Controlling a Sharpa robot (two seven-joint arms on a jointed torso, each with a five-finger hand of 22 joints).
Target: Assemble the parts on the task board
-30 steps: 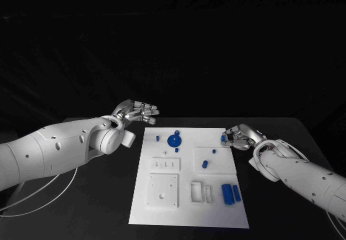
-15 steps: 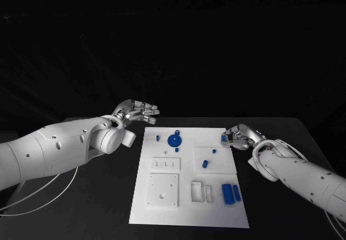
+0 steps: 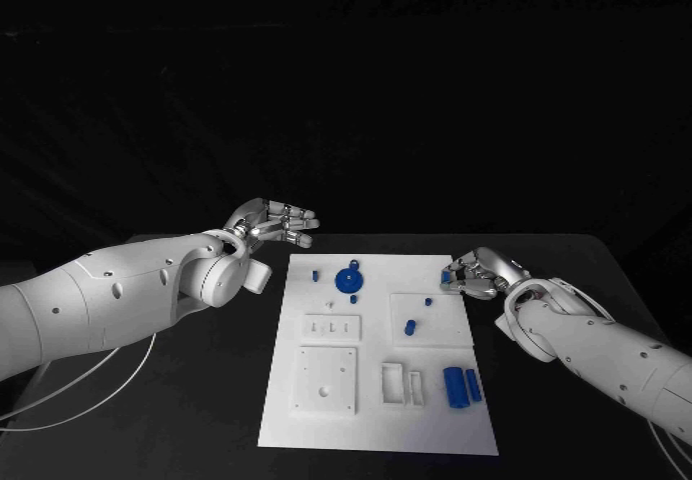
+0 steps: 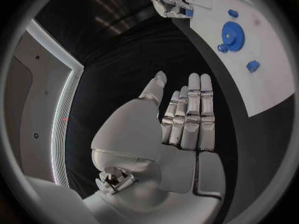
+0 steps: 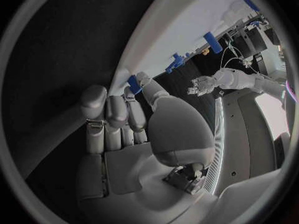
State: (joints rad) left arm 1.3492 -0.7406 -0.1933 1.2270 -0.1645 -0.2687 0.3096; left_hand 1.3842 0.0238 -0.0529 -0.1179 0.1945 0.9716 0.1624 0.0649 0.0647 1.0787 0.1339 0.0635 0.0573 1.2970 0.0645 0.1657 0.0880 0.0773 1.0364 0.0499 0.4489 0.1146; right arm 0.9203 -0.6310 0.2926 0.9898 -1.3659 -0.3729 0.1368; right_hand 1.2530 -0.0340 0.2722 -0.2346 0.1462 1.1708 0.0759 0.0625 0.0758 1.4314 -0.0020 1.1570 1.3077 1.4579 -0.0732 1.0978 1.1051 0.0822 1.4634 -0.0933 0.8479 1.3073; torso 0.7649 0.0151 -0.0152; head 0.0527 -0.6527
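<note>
The right hand has stayed still at the far right corner of the task board compared with a second ago. Its fingers now sit right at the board's edge, closed around a small blue part, which has stayed put with the hand; in the head view that part shows just beside the fingertips, no farther from the robot than before. The forearm behind the hand has stayed still too.
</note>
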